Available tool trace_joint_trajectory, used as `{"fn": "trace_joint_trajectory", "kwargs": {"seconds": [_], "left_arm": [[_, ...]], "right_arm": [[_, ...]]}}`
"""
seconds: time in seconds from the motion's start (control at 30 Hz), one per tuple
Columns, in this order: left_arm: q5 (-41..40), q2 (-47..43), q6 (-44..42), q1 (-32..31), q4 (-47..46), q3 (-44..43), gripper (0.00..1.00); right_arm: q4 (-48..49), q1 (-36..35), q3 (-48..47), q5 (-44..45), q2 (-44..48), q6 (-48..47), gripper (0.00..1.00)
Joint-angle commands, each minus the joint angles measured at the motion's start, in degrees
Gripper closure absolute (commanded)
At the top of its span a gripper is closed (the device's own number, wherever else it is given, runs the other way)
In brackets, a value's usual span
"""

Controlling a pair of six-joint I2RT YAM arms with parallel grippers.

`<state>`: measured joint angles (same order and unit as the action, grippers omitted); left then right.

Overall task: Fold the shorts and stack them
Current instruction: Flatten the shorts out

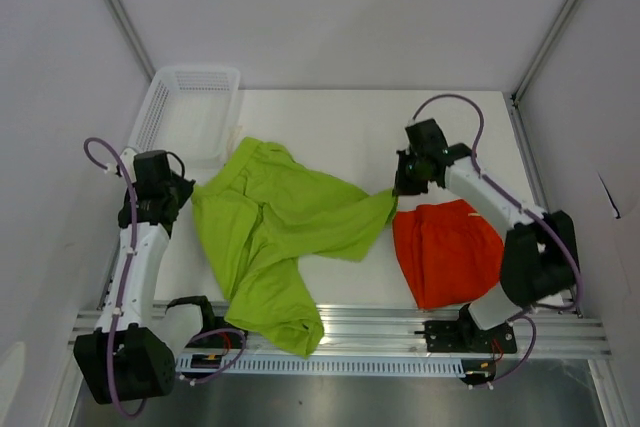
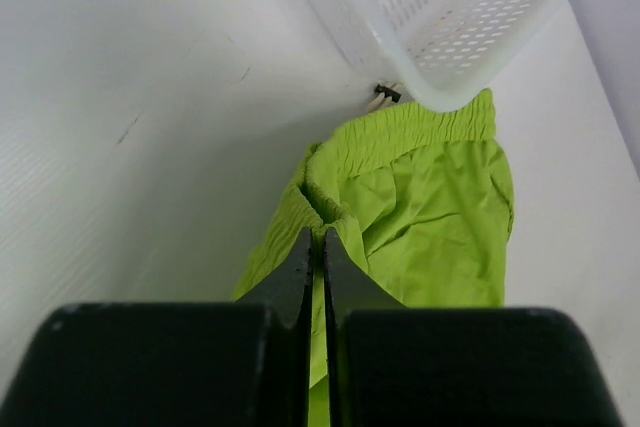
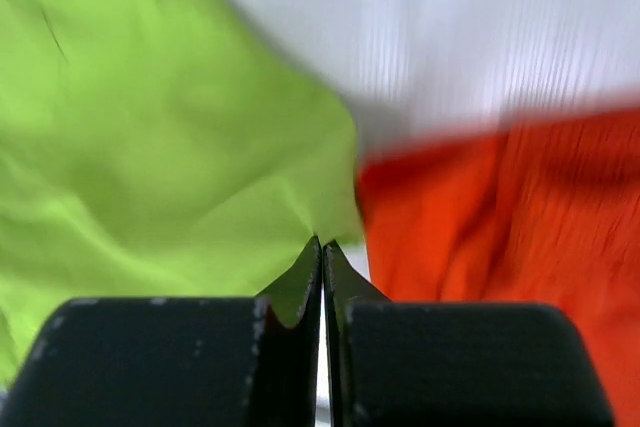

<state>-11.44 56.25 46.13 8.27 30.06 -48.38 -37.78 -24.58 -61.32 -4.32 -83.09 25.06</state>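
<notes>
The lime green shorts (image 1: 275,227) lie spread and rumpled across the middle of the table, one leg hanging over the front rail. My left gripper (image 1: 183,190) is shut on their elastic waistband (image 2: 330,209) at the left edge. At the opposite side my right gripper (image 1: 403,187) is shut on a corner of the same green shorts (image 3: 200,147), pulled toward the orange ones. The orange shorts (image 1: 447,250) lie folded at the right, under my right arm, and fill the right of the right wrist view as the orange shorts (image 3: 520,217).
A white mesh basket (image 1: 190,107) stands at the back left, its corner just above the green waistband; in the left wrist view the basket (image 2: 450,17) overhangs the fabric. An aluminium rail (image 1: 380,327) runs along the front edge. White walls enclose the table.
</notes>
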Motion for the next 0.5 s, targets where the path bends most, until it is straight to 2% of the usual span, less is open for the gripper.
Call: {"fn": "trace_joint_trajectory", "kwargs": {"seconds": [0.0, 0.1, 0.13, 0.17, 0.27, 0.37, 0.47], "left_arm": [[0.3, -1.4, 2.6, 0.6, -1.0, 2.4, 1.0], [-0.2, -2.6, 3.4, 0.7, -1.0, 4.6, 1.0], [-0.5, -3.3, 4.2, 0.7, -1.1, 5.3, 1.0], [-0.9, -5.3, 4.8, 0.7, -1.0, 7.4, 1.0], [-1.5, -10.6, 6.1, 0.8, -0.6, 11.8, 1.0], [-1.0, -15.6, 6.5, 0.8, 0.0, 15.5, 1.0], [-1.9, -21.6, 5.6, 0.8, 1.6, 18.8, 1.0]], "right_arm": [[1.0, 4.3, -16.7, -4.6, -11.7, -6.1, 1.0], [-0.4, 6.0, -27.5, -4.6, -24.0, -5.2, 1.0], [-0.6, 6.6, -34.5, -4.7, -26.8, -4.6, 1.0], [-1.4, 7.7, -37.9, -4.8, -32.1, -3.4, 1.0], [-4.3, 9.2, -50.3, -2.6, -40.2, -1.2, 1.0], [0.7, 10.6, -54.3, -3.5, -42.9, -0.1, 1.0], [0.8, 11.1, -59.1, -0.9, -46.7, 1.1, 1.0]]}}
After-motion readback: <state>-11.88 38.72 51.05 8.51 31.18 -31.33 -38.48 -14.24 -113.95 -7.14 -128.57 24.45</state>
